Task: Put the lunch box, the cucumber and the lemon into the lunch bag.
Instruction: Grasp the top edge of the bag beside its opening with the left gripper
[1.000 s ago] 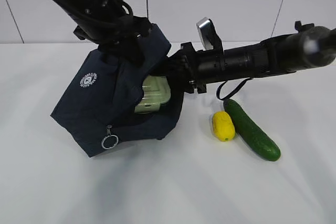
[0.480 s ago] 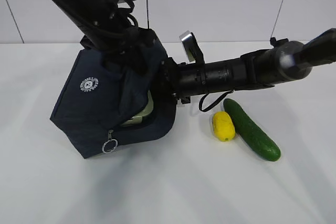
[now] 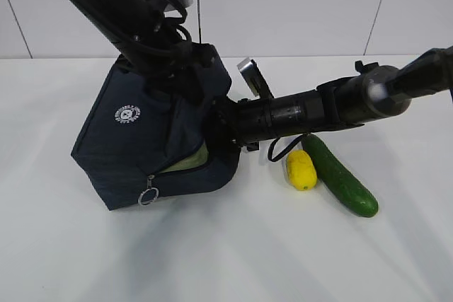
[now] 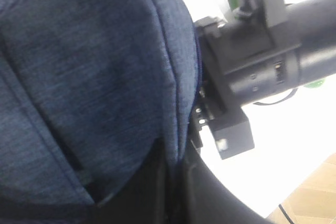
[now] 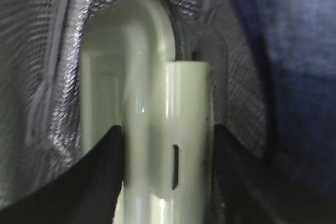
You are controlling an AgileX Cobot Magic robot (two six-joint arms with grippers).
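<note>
On the white worktop (image 3: 226, 259) lie the lunch bag (image 3: 134, 150), the lemon (image 3: 301, 170) and, touching it, the cucumber (image 3: 340, 175).

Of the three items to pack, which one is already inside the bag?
The lunch box, pale green, sits in the lunch bag with the right claw shut on it. The lemon and cucumber lie outside on the table.

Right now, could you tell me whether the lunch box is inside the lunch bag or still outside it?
Inside: only a pale green sliver of the lunch box shows in the lunch bag opening.
</note>
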